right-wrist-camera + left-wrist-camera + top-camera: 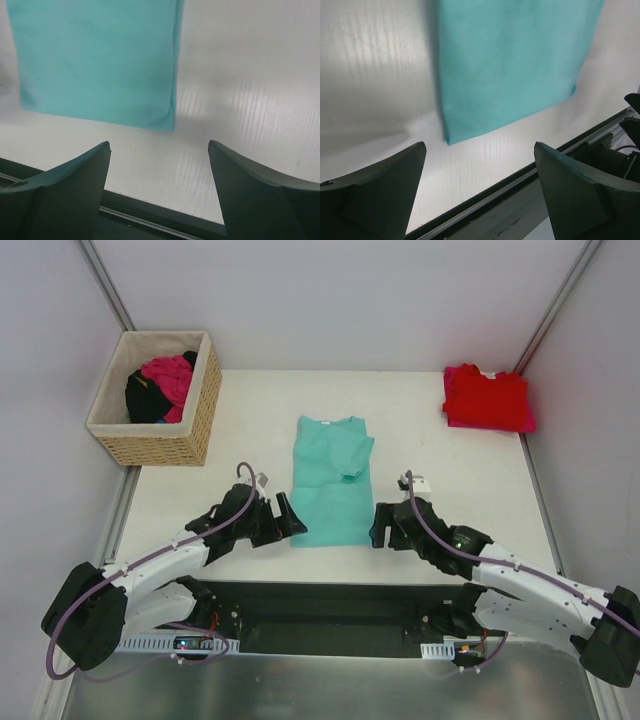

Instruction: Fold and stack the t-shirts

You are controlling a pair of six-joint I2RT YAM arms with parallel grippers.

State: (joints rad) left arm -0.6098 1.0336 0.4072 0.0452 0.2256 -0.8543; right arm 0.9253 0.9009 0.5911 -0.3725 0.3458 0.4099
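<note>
My left hand (289, 519) and right hand (379, 525), both spread and empty, flank the near hem of one teal t-shirt (330, 485) lying mid-table (250, 440). One folded red t-shirt (485, 397) sits far right; one basket (198, 415) far left.

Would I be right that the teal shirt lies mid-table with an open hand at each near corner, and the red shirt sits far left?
Not quite: the red shirt sits at the far right, as the top view shows; the basket is far left. The teal shirt does lie mid-table, the open left hand and right hand at its near corners.
</note>
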